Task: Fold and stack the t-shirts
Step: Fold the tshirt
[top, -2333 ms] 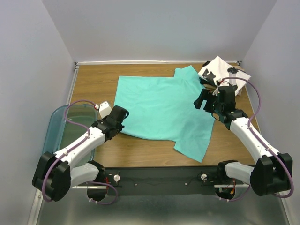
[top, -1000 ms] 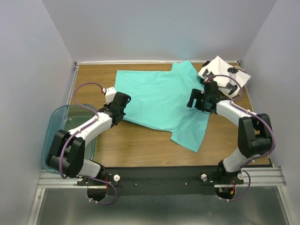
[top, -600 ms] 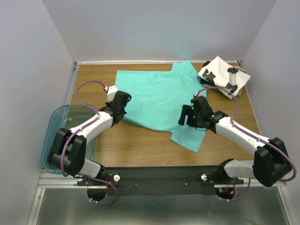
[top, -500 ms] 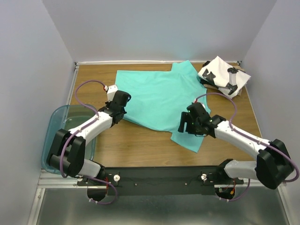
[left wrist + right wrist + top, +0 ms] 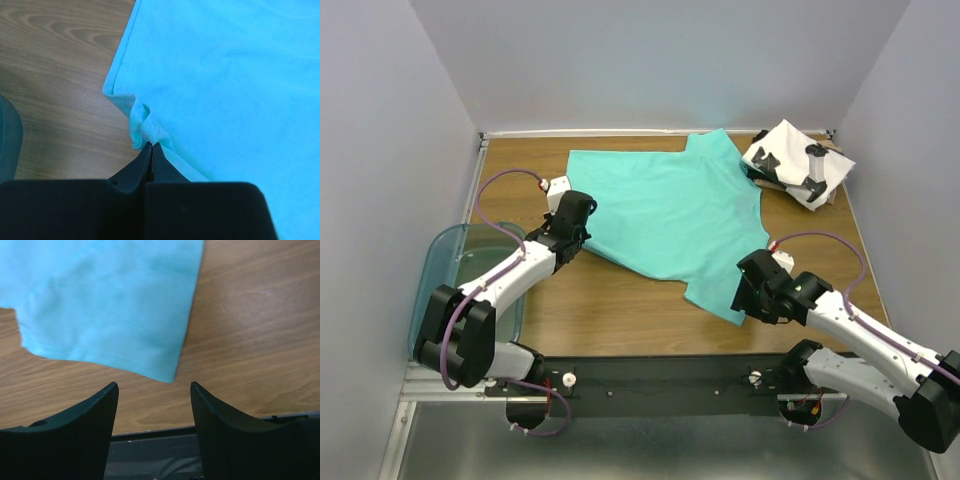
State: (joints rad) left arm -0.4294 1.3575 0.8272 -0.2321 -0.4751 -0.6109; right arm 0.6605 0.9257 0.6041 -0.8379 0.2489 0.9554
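**Teal short-sleeved t-shirt (image 5: 665, 215) held left, right arm pulled back**

It lies spread on the wooden table (image 5: 620, 310). The left gripper (image 5: 151, 146) stays closed on its edge fold. The right gripper (image 5: 153, 385), jaws apart and empty, has moved back over the near sleeve corner.

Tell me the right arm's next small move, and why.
Probably lower the right gripper and close on the near corner of the teal t-shirt: its jaws stand open just short of it, while the left gripper pinches the opposite edge.
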